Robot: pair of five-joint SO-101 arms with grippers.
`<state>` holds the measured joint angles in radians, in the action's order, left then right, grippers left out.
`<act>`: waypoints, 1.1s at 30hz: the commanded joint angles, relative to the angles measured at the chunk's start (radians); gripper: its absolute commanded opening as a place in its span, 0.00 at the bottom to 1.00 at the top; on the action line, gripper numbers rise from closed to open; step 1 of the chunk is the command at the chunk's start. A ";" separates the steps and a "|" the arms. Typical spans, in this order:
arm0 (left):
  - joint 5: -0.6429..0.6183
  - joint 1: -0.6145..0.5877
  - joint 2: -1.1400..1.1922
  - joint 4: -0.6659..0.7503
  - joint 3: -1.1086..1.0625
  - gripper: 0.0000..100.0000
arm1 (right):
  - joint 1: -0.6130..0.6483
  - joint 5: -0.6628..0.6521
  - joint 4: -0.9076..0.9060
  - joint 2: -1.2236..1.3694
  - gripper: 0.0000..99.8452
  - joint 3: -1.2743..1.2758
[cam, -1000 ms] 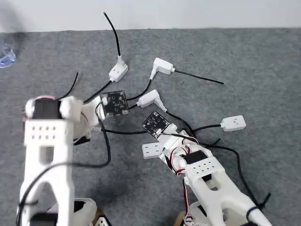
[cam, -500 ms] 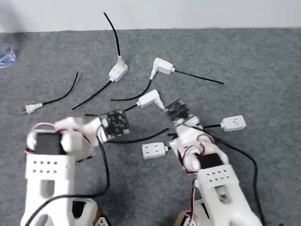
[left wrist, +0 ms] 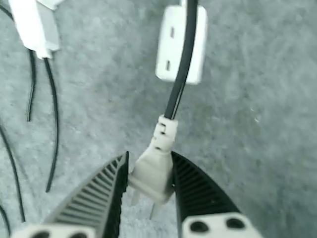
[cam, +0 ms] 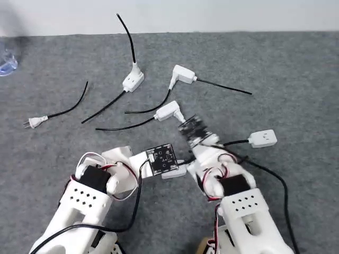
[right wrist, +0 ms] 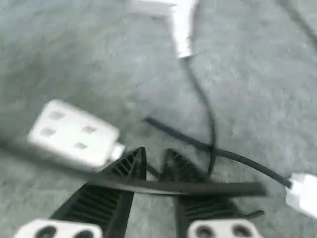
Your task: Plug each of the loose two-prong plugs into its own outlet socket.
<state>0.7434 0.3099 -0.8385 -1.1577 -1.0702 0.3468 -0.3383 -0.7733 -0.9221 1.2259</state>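
Note:
My left gripper (left wrist: 148, 158) is shut on a white two-prong plug (left wrist: 151, 173), whose prongs point back toward the wrist. Its black cable (left wrist: 183, 59) runs forward over a white outlet socket (left wrist: 181, 42) lying flat on the grey mat. In the high view that socket (cam: 177, 172) peeks out between the two wrists, below the left wrist's board (cam: 161, 157). My right gripper (right wrist: 153, 153) has its fingers close together just past the same socket (right wrist: 74, 134), and a blurred black cable (right wrist: 198, 187) crosses in front of them. The socket's black cable shows between its tips.
A second white socket (cam: 263, 138) lies at the right on its cable. More white plugs lie farther back (cam: 168, 111), (cam: 181, 74), (cam: 133, 80), and a small plug (cam: 30, 123) at the far left. Loose black cables cross the mat's middle.
The left arm has swung from the left toward the near middle, bringing its plug up to the socket. The right wrist has risen a little and stays just past that socket.

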 commanded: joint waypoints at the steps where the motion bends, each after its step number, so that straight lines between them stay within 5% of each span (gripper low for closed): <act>1: -0.034 0.003 -0.023 0.072 -0.013 0.01 | 0.007 -0.020 -0.116 -0.019 0.18 -0.132; 15: -0.166 0.002 -0.026 0.324 -0.139 0.01 | -0.044 0.051 -0.209 -0.019 0.19 -0.226; 22: -0.509 -0.005 -0.026 0.523 -0.197 0.01 | -0.081 0.321 -0.205 -0.122 0.18 -0.264; 26: -0.618 -0.051 -0.026 0.667 -0.277 0.01 | -0.087 0.338 -0.150 -0.213 0.19 -0.216; 33: -0.766 -0.014 -0.026 0.684 -0.278 0.01 | -0.087 0.328 -0.065 -0.332 0.19 -0.098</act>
<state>0.0376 0.2501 -0.8416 -0.5010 -1.3587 0.2716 -0.0115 -0.8777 -1.2152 1.1139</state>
